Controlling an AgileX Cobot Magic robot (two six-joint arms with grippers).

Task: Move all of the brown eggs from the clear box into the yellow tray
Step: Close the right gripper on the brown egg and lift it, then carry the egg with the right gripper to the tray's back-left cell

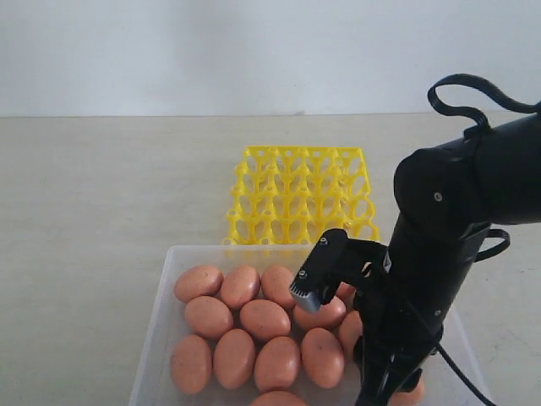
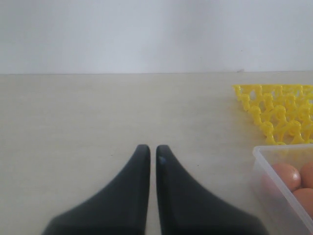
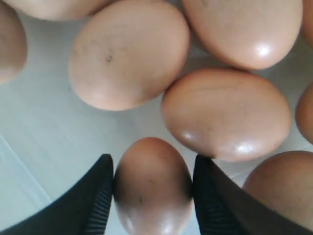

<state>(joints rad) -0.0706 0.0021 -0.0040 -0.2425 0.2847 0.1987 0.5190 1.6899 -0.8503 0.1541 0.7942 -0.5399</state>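
Right arm is down in the clear box (image 1: pixel 161 338) at the lower right of the exterior view, its black bulk covering that end of the bin. In the right wrist view the right claw (image 3: pixel 152 196) has one brown egg (image 3: pixel 152 188) squarely between its two ribbed black pads (image 3: pixel 100 205), both pads pressed against the shell's sides — that's a grip on the egg, with the egg sitting low over the pale floor of the box. Around it, more brown eggs: a large one (image 3: pixel 227 115) just beside the gripped egg toward the right of that picture, another (image 3: pixel 129 51) above it toward the upper left, others cut off at the edges.

From the exterior view, the brown eggs (image 1: pixel 254 326) are packed together in the clear box in the lower half of the frame, roughly three rows visible, touching one another. The yellow tray (image 1: pixel 300 199) sits on the tabletop (image 1: pixel 101 186) just behind the box, at centre frame, its lattice cups showing no eggs.

Over on the left wrist view, the left claw (image 2: pixel 148 152) hangs over bare tabletop, its two dark fingers (image 2: pixel 134 186) drawn nearly together with only a thin slit between them, nothing in them. The corner of the box and the tray's edge show at the right side of that picture, well apart from the claw.
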